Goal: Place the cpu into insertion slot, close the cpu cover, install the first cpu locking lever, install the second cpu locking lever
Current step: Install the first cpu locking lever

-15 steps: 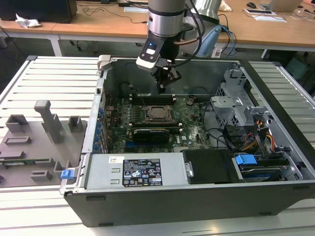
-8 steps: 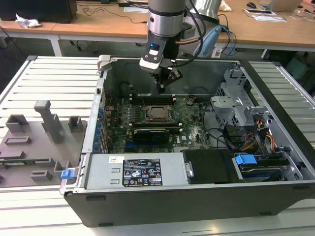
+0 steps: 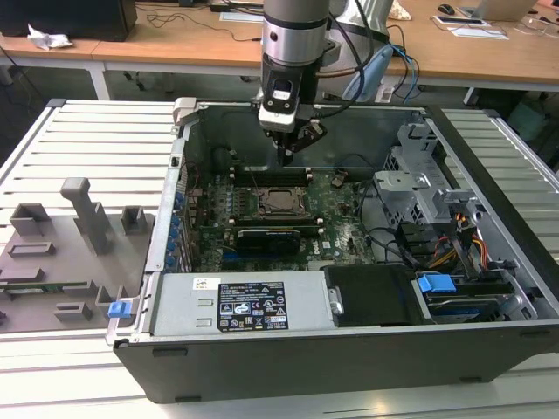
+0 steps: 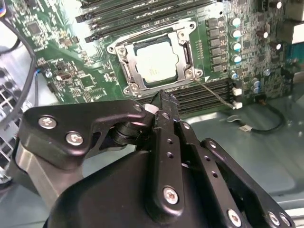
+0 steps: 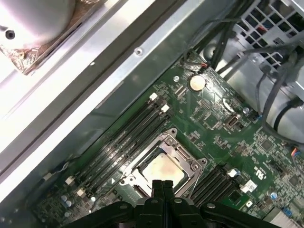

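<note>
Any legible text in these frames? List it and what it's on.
Nothing can be read as it stands.
Power supply label: dense print and symbols, too small to read.
Small white sticker on the same housing: too small to read.
Motherboard printed markings in the first wrist view: blurred.
cpu top face in the second wrist view: faint marking, unreadable.

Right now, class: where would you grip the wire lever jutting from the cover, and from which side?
Probably the free end of the lever, from above: this thin wire juts from a corner of the cover across the memory slots, tip exposed.
</note>
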`<action>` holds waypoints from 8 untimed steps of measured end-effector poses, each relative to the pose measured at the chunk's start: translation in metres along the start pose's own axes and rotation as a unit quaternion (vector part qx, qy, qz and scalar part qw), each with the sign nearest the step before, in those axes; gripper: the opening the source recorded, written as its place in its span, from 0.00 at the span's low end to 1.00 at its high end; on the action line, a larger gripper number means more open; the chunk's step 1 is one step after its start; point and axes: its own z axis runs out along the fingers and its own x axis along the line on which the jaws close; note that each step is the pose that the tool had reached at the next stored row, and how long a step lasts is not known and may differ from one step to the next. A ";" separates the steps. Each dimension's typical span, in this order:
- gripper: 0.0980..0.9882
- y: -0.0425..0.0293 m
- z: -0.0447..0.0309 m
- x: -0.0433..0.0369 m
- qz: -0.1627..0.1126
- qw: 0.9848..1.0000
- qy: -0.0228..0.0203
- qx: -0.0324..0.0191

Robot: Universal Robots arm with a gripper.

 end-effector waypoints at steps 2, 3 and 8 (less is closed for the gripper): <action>0.01 0.0000 0.0001 0.0000 -0.024 1.000 0.001 0.000; 0.01 0.0000 0.0001 0.0000 -0.033 0.999 0.001 0.000; 0.01 -0.0001 0.0007 0.0000 -0.093 0.996 0.004 0.001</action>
